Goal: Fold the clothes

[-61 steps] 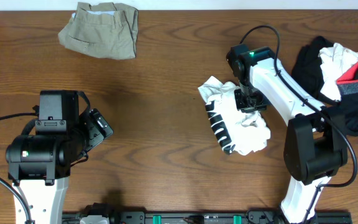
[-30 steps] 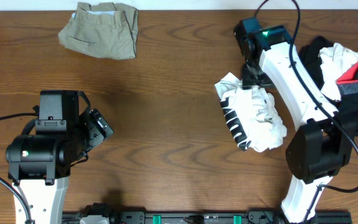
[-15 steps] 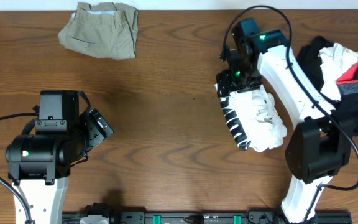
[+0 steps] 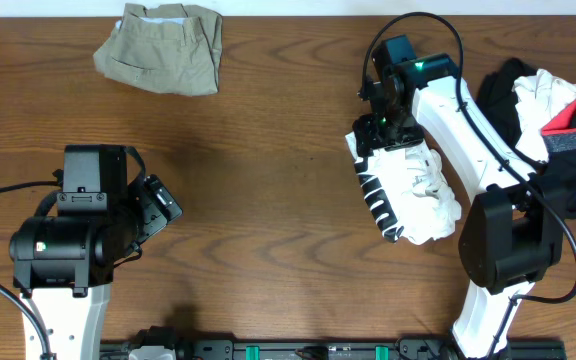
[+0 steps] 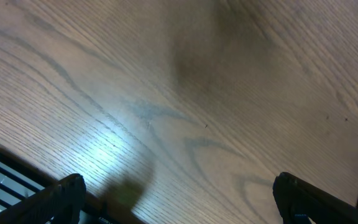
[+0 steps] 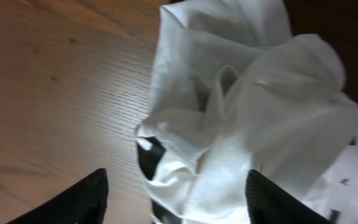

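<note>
Lying crumpled right of centre on the brown wooden table [image 4: 268, 180]: large white fabric top [image 4: 423, 190] with black-and-white striped trim, right gripper [image 4: 381, 133] over its far end, fingers spread, pinching nothing. Left gripper [image 4: 156, 205]: wide open, near the left edge. Khaki fabric garment [image 4: 163, 48]: far edge.

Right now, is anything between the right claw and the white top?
Nothing visible. The right claw is open directly over the upper end of the crumpled white top, with one finger over the fabric and the other over bare table beside it. The clothes pile lies beyond the arm, out of the way.
</note>
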Available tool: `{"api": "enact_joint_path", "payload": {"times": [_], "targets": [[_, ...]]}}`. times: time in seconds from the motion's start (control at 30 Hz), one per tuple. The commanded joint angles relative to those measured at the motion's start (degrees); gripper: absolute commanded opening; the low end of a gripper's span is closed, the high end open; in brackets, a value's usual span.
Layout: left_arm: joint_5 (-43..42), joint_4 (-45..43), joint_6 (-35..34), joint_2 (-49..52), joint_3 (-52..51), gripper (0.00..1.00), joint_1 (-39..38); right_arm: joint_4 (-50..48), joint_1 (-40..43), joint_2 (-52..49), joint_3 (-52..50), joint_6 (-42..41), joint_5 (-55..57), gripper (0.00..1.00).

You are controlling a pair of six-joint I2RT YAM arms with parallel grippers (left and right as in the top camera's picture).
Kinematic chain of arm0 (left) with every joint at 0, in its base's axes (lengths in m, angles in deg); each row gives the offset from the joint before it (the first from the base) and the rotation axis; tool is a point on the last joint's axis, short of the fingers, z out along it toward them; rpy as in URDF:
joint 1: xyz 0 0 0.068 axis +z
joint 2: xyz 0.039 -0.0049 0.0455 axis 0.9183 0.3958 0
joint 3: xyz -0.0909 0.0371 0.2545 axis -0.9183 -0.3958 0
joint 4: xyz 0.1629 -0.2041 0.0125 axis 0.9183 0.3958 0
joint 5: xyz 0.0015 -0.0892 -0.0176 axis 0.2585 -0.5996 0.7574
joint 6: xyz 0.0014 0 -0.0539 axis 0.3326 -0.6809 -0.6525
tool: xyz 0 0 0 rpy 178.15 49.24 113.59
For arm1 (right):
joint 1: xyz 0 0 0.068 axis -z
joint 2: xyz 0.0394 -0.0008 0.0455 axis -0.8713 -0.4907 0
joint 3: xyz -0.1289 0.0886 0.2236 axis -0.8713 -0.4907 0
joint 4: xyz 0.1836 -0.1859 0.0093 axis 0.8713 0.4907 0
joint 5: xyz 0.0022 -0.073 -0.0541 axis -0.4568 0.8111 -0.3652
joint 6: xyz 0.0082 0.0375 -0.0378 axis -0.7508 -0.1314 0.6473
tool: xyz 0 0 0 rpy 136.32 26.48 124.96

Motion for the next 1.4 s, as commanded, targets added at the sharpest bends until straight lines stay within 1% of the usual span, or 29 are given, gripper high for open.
{"api": "enact_joint_path", "payload": {"times": [0.0,0.07,0.13,0.23,0.43,0.6,0.83,1.03,1.1,1.17,1.23,1.37], "targets": [[0.7,0.2,1.0,0.1,-0.1,0.98,0.3,0.0,0.6,-0.7,-0.4,-0.5,-5.5,0.64],[0.7,0.2,1.0,0.1,-0.1,0.98,0.3,0.0,0.5,-0.7,-0.5,-1.3,-6.6,0.62],[0.7,0.2,1.0,0.1,-0.1,0.98,0.3,0.4,0.4,-1.0,-0.5,-4.7,-6.5,0.61],[0.7,0.2,1.0,0.1,-0.1,0.98,0.3,0.4,0.4,-1.5,-0.9,-8.4,-6.6,0.56],[0.7,0.2,1.0,0.1,-0.1,0.98,0.3,-0.4,0.4,-2.3,-3.9,-12.8,-6.8,0.55],[0.7,-0.1,1.0,0.1,-0.1,0.98,0.3,-8.0,0.4,-2.3,-8.0,-12.3,-6.8,0.55],[0.7,-0.2,1.7,0.1,-0.1,0.98,0.3,-21.7,0.4,-2.3,-8.2,-11.3,-6.6,0.55],[0.7,-0.2,2.1,0.1,-0.1,0.98,0.3,-29.0,0.5,-2.3,-8.1,-11.3,-6.8,0.54],[0.7,-0.2,2.3,0.1,-0.1,0.98,0.3,-27.8,0.7,-1.9,-6.7,-11.3,-5.1,0.54],[0.7,-0.2,2.5,0.1,-0.1,0.98,0.3,-24.6,1.1,-1.1,-4.3,-11.3,-4.1,0.57],[0.7,-0.2,2.5,0.1,-0.1,0.98,0.3,-18.7,1.9,0.6,0.1,-11.3,-3.5,0.59],[0.7,-0.2,2.5,0.1,-0.1,0.98,0.3,-4.9,3.8,4.0,7.3,-10.3,-3.2,0.58]]}}
